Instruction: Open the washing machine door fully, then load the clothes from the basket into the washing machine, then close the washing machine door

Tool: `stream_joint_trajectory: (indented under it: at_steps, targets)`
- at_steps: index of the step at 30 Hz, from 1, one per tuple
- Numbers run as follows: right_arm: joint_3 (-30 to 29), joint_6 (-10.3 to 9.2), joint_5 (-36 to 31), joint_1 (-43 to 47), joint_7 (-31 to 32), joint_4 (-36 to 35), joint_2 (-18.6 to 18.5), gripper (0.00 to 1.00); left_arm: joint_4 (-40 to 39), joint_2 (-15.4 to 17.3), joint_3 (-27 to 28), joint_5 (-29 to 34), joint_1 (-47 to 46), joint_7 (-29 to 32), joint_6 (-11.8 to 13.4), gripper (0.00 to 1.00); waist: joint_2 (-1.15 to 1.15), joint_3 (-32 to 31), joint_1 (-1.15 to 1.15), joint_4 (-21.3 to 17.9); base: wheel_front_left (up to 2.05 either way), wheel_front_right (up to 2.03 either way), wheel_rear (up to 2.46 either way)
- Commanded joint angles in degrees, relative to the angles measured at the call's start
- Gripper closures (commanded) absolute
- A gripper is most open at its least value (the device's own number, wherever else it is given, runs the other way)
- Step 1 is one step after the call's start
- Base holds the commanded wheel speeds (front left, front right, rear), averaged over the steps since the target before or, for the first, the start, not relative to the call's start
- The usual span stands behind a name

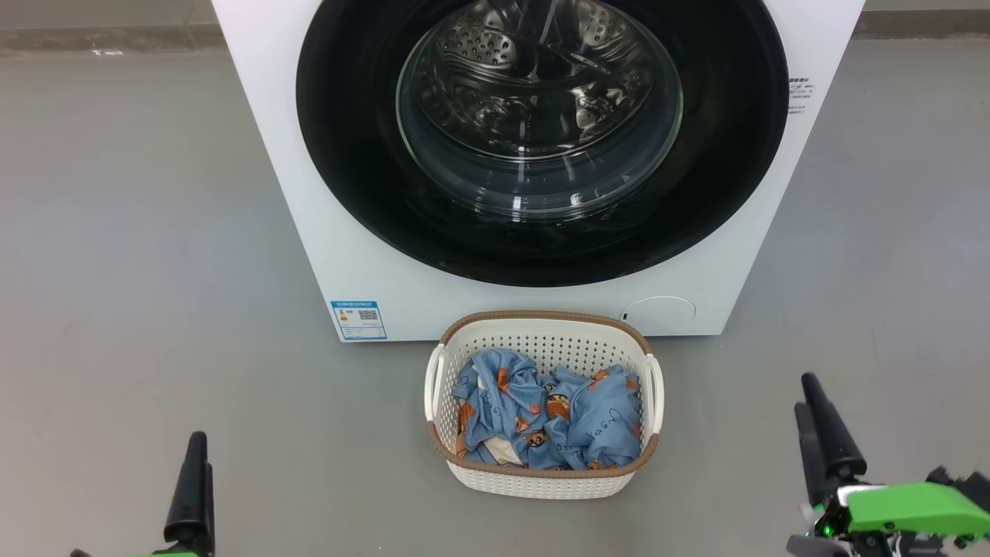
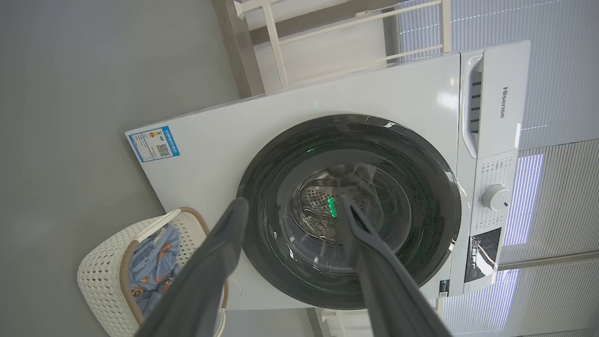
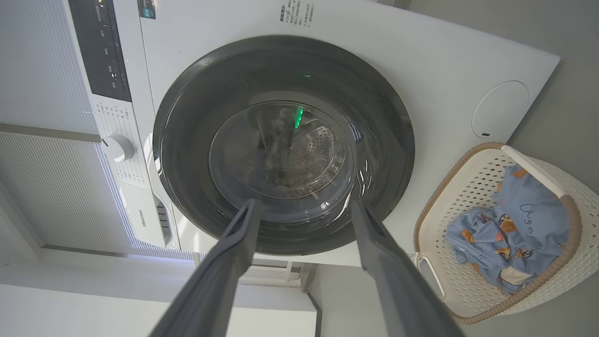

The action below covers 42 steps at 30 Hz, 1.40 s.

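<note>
There is one washing machine, with one washing machine door, one blue sticker and one control knob. One basket. The clothes lie bunched, so they cannot be counted. Two grippers: left gripper, right gripper.

You can read one brand name: "Hisense", printed in grey on the drawer front of the washing machine. The blue sticker low on its front panel carries a QR code (the small print around it is too fine to read). The grey lines of print higher on the same panel are also not legible.
</note>
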Motion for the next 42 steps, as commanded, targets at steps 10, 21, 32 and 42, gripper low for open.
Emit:
stream_joint_trajectory:
  at_steps: [10, 21, 32, 42]
  targets:
    - [2.8, -0.02, -8.9, -4.3, -2.4, -3.0, -2.5, 0.0, -3.2, 1.8, -0.8, 10.0, -2.2, -2.2, -0.1, 0.0, 0.0, 0.1, -0.01, 0.0, 0.0, 0.0, 0.0]
    - [6.3, -0.03, -18.1, -5.5, -4.0, -2.9, -4.2, 0.0, -4.0, 2.1, -0.9, 20.9, -2.3, -4.0, -0.1, 0.0, 0.0, 0.1, -0.01, 0.1, 0.0, 0.0, 0.0]
    - [9.7, -0.04, -29.8, -6.8, -5.9, -1.9, -6.1, 0.0, -4.6, 2.3, -0.5, 33.7, -2.2, -5.9, -0.1, 0.0, 0.0, 0.2, -0.01, 0.2, 0.0, 0.0, 0.0]
    - [11.7, -0.04, -38.8, -7.9, -7.7, -1.1, -6.7, 0.0, -5.4, 2.1, -0.5, 44.2, -2.2, -7.8, -0.2, 0.0, 0.0, 0.3, -0.01, 0.2, 0.0, 0.0, 0.0]
